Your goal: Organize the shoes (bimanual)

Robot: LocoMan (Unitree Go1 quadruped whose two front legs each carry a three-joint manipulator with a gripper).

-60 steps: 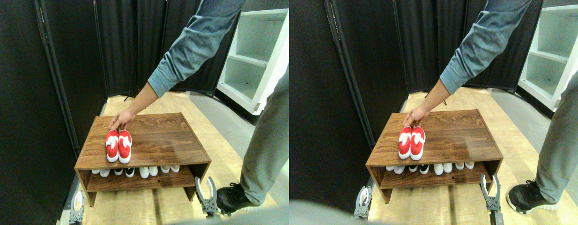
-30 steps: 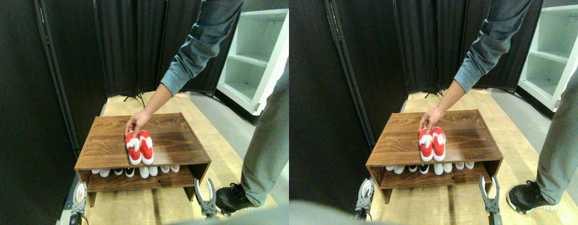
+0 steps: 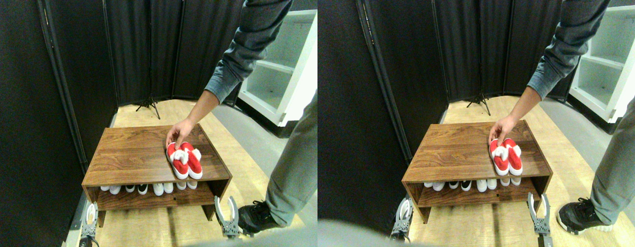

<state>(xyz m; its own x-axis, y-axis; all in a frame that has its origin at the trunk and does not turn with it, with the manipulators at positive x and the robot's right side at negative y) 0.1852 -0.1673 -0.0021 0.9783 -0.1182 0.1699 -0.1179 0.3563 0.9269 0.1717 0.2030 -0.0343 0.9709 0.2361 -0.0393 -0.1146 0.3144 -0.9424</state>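
Observation:
The shoes [image 3: 184, 160], a red pair with white sole edges, lie side by side on top of the wooden shoe rack [image 3: 132, 154], near its right front corner, toes towards me. A person's hand [image 3: 177, 133] rests on their heel ends. My left gripper [image 3: 89, 215] stands low at the rack's front left corner. My right gripper [image 3: 227, 211] stands open at the front right corner, with nothing between its fingers. Both grippers are below the rack's top and well apart from the shoes.
A row of white and black shoe toes [image 3: 147, 188] fills the rack's lower shelf. The person's grey trouser leg [image 3: 292, 170] and black sneaker [image 3: 253, 216] stand just right of my right gripper. Black screens [image 3: 65, 62] close the left and back; a white shelf unit [image 3: 281, 67] stands at the back right.
The person's hand has slid the red pair from the left side of the rack's top across to its right side. My grippers have barely moved.

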